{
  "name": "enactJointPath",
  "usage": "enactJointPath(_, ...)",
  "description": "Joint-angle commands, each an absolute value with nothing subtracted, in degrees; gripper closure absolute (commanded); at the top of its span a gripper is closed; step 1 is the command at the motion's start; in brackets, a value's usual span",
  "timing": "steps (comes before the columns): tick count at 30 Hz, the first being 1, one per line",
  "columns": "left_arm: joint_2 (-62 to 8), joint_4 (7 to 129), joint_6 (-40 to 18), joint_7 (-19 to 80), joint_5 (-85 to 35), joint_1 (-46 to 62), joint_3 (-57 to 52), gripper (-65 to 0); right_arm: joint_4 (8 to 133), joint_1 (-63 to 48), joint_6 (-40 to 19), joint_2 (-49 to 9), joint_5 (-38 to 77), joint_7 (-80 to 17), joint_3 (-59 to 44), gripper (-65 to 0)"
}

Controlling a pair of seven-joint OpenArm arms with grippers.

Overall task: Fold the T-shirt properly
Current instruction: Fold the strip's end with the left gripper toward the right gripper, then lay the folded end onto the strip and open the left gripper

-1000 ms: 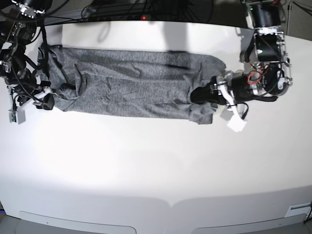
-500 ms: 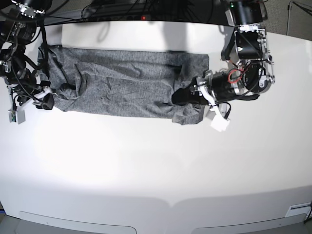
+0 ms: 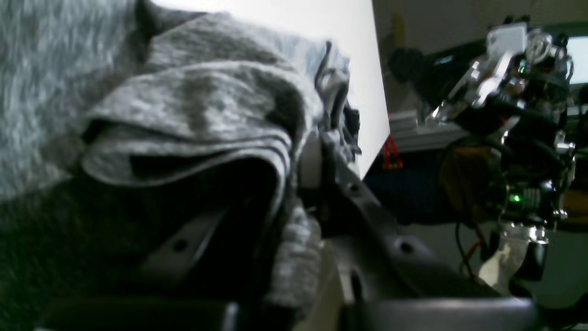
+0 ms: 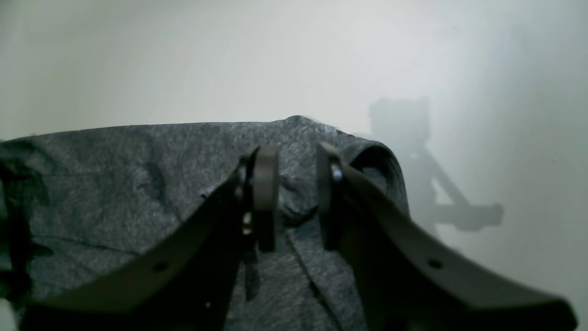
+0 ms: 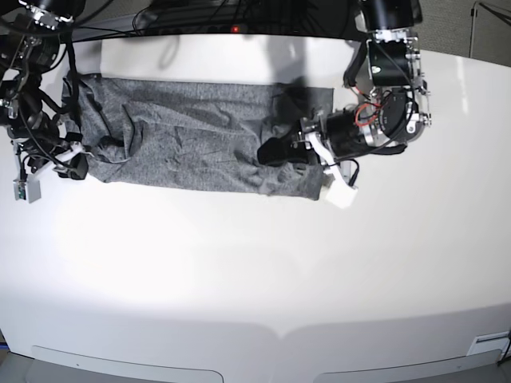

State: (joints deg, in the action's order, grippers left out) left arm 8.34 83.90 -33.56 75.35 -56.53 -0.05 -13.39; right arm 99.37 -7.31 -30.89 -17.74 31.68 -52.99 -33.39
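The heather-grey T-shirt (image 5: 184, 136) lies as a long band across the back of the white table. My left gripper (image 5: 271, 152) is over the shirt's right part, shut on a bunch of its fabric. In the left wrist view, folded layers of the T-shirt (image 3: 197, 92) drape over the left gripper (image 3: 294, 193). My right gripper (image 5: 73, 166) sits at the shirt's left end. In the right wrist view, the right gripper (image 4: 296, 184) has its jaws a little apart, just above the T-shirt (image 4: 115, 184), close to a curled edge.
The white table (image 5: 255, 279) stretches wide in front of the shirt. Dark cables (image 5: 200, 16) run along the table's back edge. A small white block (image 5: 339, 195) hangs off the left arm near the shirt's lower right corner. The right arm (image 3: 519, 115) shows in the left wrist view.
My left gripper has moved left with the shirt's right end, dragging it over the body, so the band is shorter. The right arm has not moved.
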Motion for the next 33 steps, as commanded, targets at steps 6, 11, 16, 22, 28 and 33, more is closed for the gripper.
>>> enactJointPath(6, 8.6, 85.0, -34.1, 71.0, -56.4, -1.0, -13.0, 0.0, 100.4, -6.7, -31.5, -18.6, 32.2, -52.1, -33.7, -15.2)
enactJointPath(11, 8.6, 85.0, -34.1, 71.0, -56.4, -1.0, -11.5, 0.0, 100.4, -6.7, -31.5, -18.6, 32.2, -52.0, -33.7, -15.2)
enactJointPath(16, 8.6, 85.0, -34.1, 70.3, -57.5, -1.0, -4.3, -25.0, 100.4, -6.7, -31.5, -18.6, 32.2, -51.9, -33.7, -15.2)
enactJointPath(22, 8.6, 85.0, -34.1, 61.6, -54.3, -1.3, 5.7, -40.2, 100.4, -6.7, -31.5, -18.6, 32.2, -52.0, -33.7, -15.2)
enactJointPath(28, 8.5, 85.0, -34.1, 58.7, -43.4, -2.8, 6.8, -40.1, 100.4, -6.7, -31.5, -18.6, 32.2, -52.2, -33.7, -15.2)
enactJointPath(33, 8.5, 85.0, -34.1, 58.7, -37.6, -5.3, 6.8, -40.1, 100.4, -6.7, -31.6, -18.6, 32.2, -52.1, -33.7, -15.2)
